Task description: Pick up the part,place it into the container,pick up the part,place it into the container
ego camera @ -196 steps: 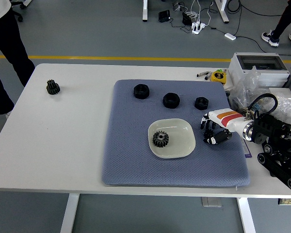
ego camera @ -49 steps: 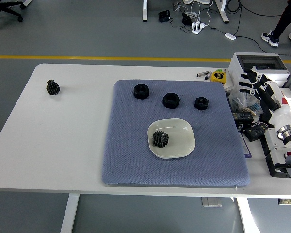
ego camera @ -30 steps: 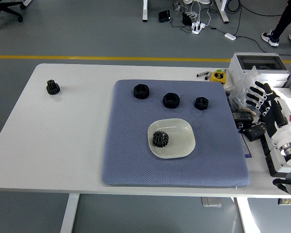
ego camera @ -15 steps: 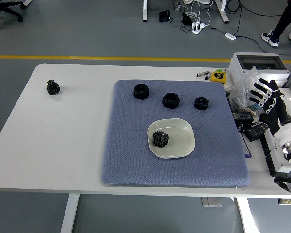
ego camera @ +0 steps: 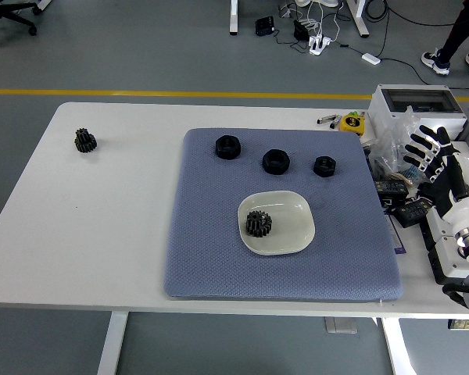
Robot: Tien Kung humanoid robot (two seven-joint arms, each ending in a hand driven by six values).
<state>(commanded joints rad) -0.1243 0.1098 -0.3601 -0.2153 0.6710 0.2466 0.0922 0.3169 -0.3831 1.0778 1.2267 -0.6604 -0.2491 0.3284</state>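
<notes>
1. White surface (ego camera: 125, 234) seen from above, on a grey workshop floor with a yellow line; a blue-grey mat (ego camera: 211, 258) covers its middle and right part.
2. At the right edge, the right robot hand (ego camera: 430, 156) is raised beside the mat, fingers (ego camera: 413, 148) spread apart, holding nothing. No left robot hand shows.
3. Nearest on the mat sits a pale dish (ego camera: 291, 226), the container, with one black gear (ego camera: 259, 223) lying inside it.
4. Beyond the dish, three black nuts stand in a row: a small nut (ego camera: 324, 165), a middle nut (ego camera: 276, 161) and a left nut (ego camera: 227, 146).
5. Far off, near the left end of the surface, a second gear (ego camera: 84, 141) sits alone.
6. Judgement: one part appears placed; another pick and placement is left.
</notes>
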